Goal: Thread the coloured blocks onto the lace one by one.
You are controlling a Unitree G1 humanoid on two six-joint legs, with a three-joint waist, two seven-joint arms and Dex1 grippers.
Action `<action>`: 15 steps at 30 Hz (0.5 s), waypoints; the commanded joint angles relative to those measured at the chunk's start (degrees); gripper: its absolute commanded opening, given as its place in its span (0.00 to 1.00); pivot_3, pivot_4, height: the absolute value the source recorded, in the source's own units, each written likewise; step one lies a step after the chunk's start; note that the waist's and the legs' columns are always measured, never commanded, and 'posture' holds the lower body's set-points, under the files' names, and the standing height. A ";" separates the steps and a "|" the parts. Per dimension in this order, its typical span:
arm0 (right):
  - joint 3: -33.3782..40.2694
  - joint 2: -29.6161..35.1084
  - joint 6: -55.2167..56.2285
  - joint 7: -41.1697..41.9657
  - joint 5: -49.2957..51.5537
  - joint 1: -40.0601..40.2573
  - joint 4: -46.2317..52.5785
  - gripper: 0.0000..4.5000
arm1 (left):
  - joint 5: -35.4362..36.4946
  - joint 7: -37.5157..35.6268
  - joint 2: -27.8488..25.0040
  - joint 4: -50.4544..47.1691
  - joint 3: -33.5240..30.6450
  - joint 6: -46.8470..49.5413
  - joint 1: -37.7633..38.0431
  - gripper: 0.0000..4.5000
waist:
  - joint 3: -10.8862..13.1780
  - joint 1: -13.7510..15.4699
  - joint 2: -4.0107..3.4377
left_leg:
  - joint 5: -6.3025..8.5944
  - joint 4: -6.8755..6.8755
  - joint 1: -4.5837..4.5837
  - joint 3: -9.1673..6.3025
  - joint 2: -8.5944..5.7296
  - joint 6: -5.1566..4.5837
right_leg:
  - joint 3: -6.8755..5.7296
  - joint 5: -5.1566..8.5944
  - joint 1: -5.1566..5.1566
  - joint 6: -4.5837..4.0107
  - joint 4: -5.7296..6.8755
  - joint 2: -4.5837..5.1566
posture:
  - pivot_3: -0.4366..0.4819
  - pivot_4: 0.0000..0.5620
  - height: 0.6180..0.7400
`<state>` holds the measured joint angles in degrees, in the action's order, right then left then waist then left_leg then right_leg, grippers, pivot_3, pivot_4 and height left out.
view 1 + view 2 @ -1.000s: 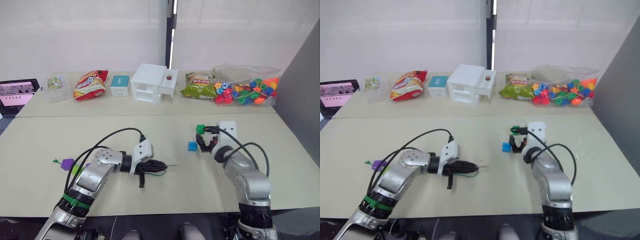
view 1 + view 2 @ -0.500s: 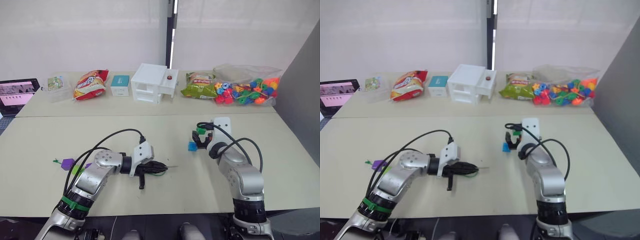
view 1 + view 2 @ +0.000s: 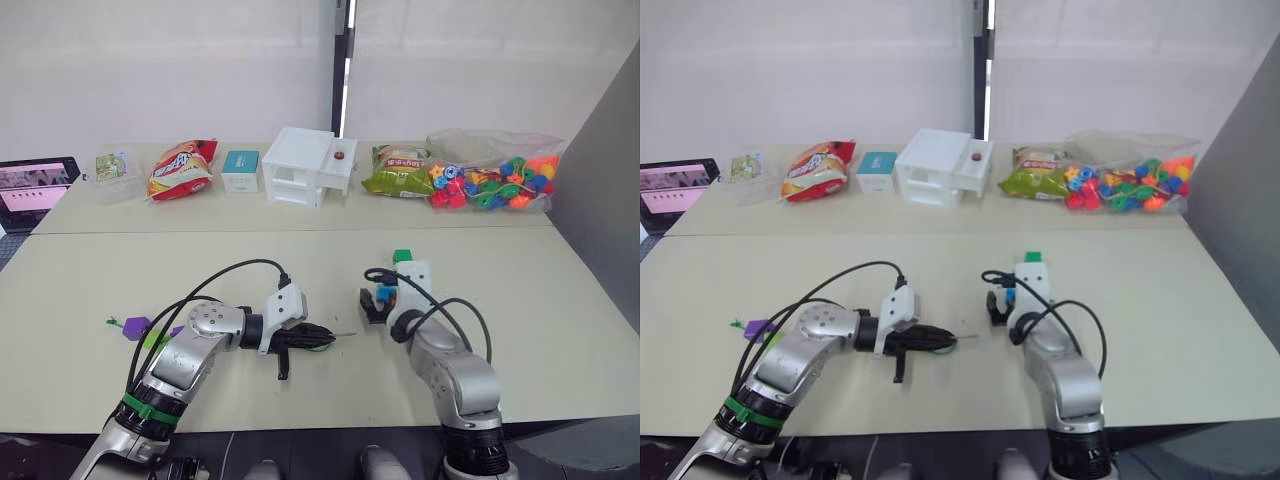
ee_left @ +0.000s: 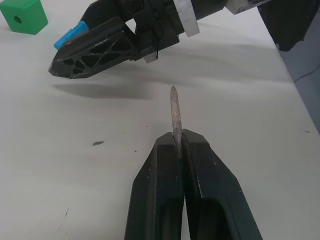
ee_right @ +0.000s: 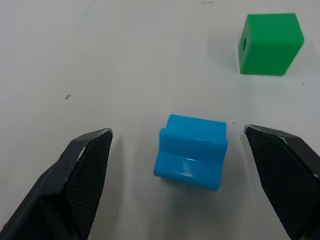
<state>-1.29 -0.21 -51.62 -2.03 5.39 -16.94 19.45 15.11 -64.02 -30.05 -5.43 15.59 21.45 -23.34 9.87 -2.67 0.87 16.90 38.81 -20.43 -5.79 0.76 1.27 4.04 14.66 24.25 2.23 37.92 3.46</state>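
my right gripper (image 5: 177,180) is spread wide with the blue block (image 5: 191,151) on the table between its fingers, the green block (image 5: 270,43) beyond. my left gripper (image 4: 179,145) pinches the lace (image 4: 174,112) tip. next i judge: close squarely on blue.

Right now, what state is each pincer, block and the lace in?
Left pincer: shut on the thin green lace's grey tip.
Right pincer: open, straddling the small blue plastic block.
Blue block: lying on the table, ungripped.
Green plastic cube: resting on the table, unthreaded.
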 commanded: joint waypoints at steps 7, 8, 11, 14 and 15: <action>0.49 -0.36 3.83 -0.17 -0.22 0.16 1.46 0.35 | 0.45 -0.28 -0.43 -0.62 -0.74 -1.15 0.13 0.00 | 0.00 -0.01 0.00 | 0.00 -0.01 0.00 0.00 0.00 0.00 | 0.00 0.00 0.00 0.00 0.00 0.00 | 0.48 0.27 1.00; 0.69 -0.48 3.83 -0.15 -0.02 0.34 1.72 0.27 | 0.48 -0.29 -0.41 -0.61 -0.75 -1.14 0.14 0.00 | 0.00 0.00 0.00 | 0.00 -0.01 0.00 0.00 0.00 0.00 | 0.00 0.00 0.00 0.00 0.00 0.00 | 0.48 0.27 1.00; 1.82 -1.09 3.51 0.08 1.07 1.41 3.47 0.26 | 0.50 -0.39 -0.45 -0.54 -0.72 -1.18 0.25 0.00 | 0.00 0.00 0.00 | 0.00 -0.01 0.00 0.00 0.00 0.00 | 0.00 0.00 0.00 0.00 0.00 0.00 | 0.48 0.27 1.00; 1.93 -0.62 1.93 0.87 1.76 3.56 8.18 0.26 | 0.52 -0.66 -0.63 -0.43 -0.71 -1.33 0.47 0.00 | 0.00 0.02 -0.01 | 0.00 -0.03 -0.01 0.00 0.00 0.00 | 0.00 0.00 0.00 0.00 -0.02 0.00 | 0.48 0.27 1.00; 1.96 -0.63 1.47 1.07 1.98 4.11 9.52 0.26 | 0.55 -0.73 -0.69 -0.44 -0.74 -1.35 0.54 0.00 | 0.00 0.03 -0.01 | 0.00 -0.03 -0.01 0.00 0.00 0.00 | 0.00 0.00 0.00 0.00 -0.03 0.00 | 0.48 0.27 1.00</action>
<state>0.50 -0.95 -49.79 -1.41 5.93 -13.02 24.14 15.11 -64.32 -30.32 -5.24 15.58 21.30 -22.79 9.87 -2.64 0.86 16.90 38.78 -20.44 -5.80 0.76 1.27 4.04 14.66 24.25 2.24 37.89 3.46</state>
